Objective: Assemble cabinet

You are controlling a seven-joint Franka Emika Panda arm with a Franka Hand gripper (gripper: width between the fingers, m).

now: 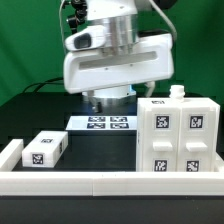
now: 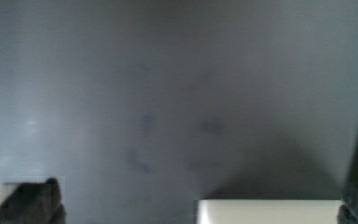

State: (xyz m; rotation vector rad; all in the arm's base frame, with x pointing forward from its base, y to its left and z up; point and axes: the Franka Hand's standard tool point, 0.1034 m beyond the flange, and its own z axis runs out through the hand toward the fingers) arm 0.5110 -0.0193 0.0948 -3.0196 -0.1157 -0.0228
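The cabinet body [image 1: 179, 138] is a large white box with several black-and-white tags on its front, standing at the exterior view's right. A smaller white drawer block [image 1: 44, 150] with several tags lies at the exterior view's left. My gripper [image 1: 110, 99] hangs above the table's middle, left of the cabinet body, its fingers showing below the white wrist housing, the right one partly hidden by the cabinet body. In the wrist view my gripper [image 2: 197, 205] has its dark fingers [image 2: 30, 204] far apart at the frame's edges, holding nothing. A white corner [image 2: 282, 212] lies on the dark table between them; I cannot tell what it belongs to.
The marker board [image 1: 108, 124] lies flat on the table under the gripper. A long low white border rail [image 1: 110, 182] runs along the front, with a short rail piece [image 1: 10, 152] at the exterior view's left. The table is black.
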